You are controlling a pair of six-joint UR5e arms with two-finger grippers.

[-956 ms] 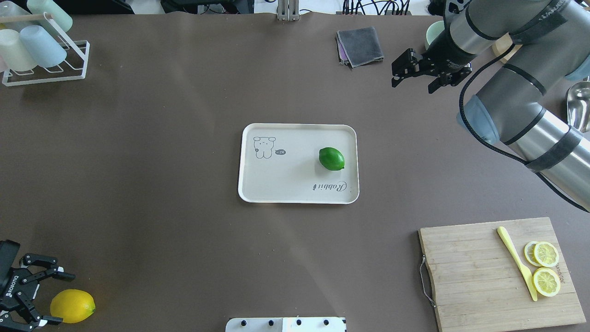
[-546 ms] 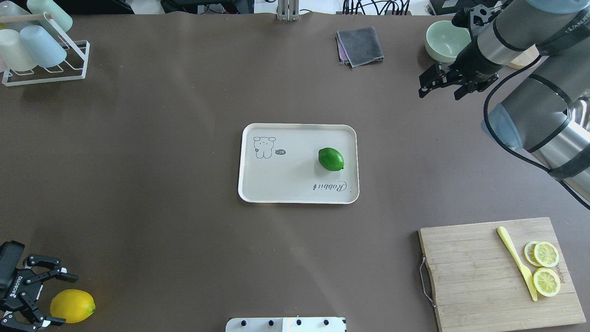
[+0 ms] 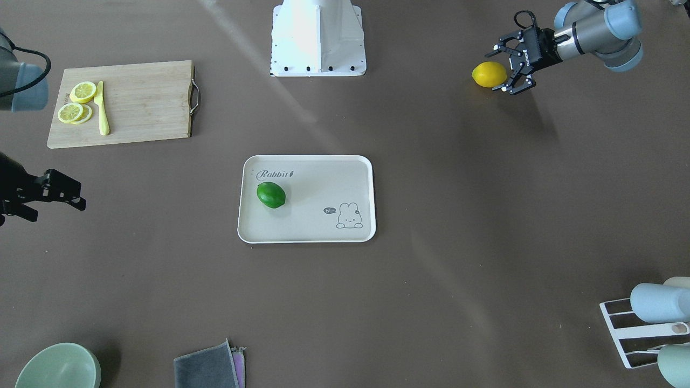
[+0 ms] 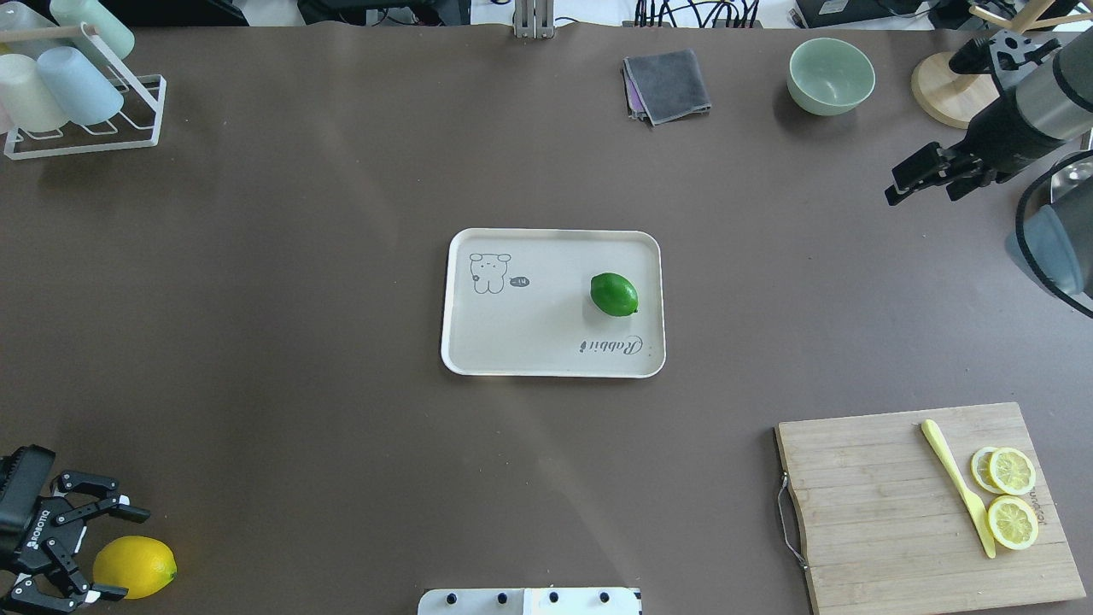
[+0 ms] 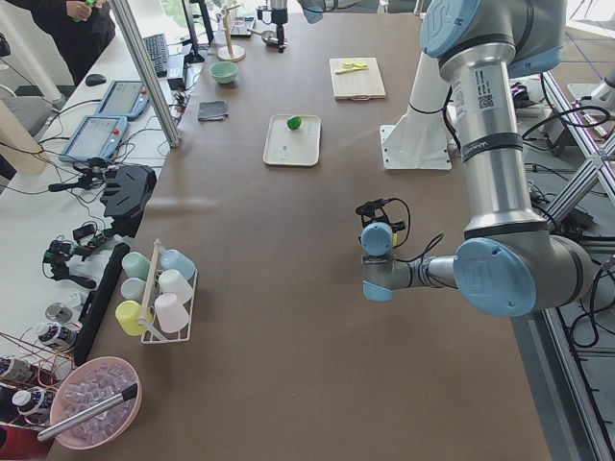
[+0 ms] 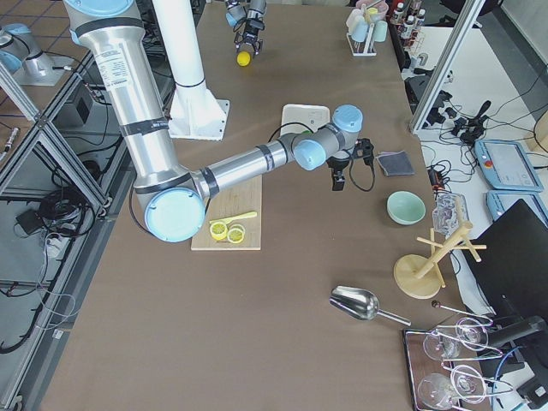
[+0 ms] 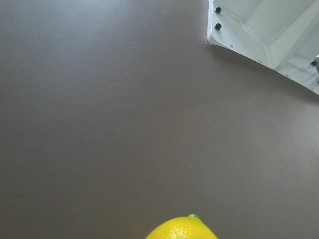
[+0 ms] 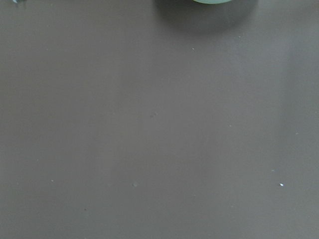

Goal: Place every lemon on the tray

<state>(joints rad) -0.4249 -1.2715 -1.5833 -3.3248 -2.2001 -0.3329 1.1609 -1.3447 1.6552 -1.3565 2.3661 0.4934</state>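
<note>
While the right hand (image 4: 919, 195) has pulled away from the far side of the counter (image 4: 299, 299) to the edge at 2 o'clock from the tray (image 4: 546, 371), its two fingers are apart and it holds nothing. The pale green bowl (image 4: 831, 75) it was hiding a moment ago now shows in full at 1 o'clock. The green lemon (image 4: 614, 294) has not moved at all. It lies on the tray, on the 3 o'clock side, just above the word "Rabbit", so I think that half of the job is done and the right hand is getting out of the way. The yellow lemon (image 4: 141, 571) is the one left. It sits on the bare counter, far off at 8 o'clock from the tray, in the near corner. The left hand (image 4: 128, 553) has crept a little closer to it. Its fingers are spread wide, one on each side of the fruit as seen from above, but they have not closed on it. The left wrist camera shows only the top of the yellow lemon at its bottom edge, so I cannot tell how low the hand is. I think the next move is to squeeze gently, lift, and carry it to the open space on the tray's 9 o'clock side
</note>
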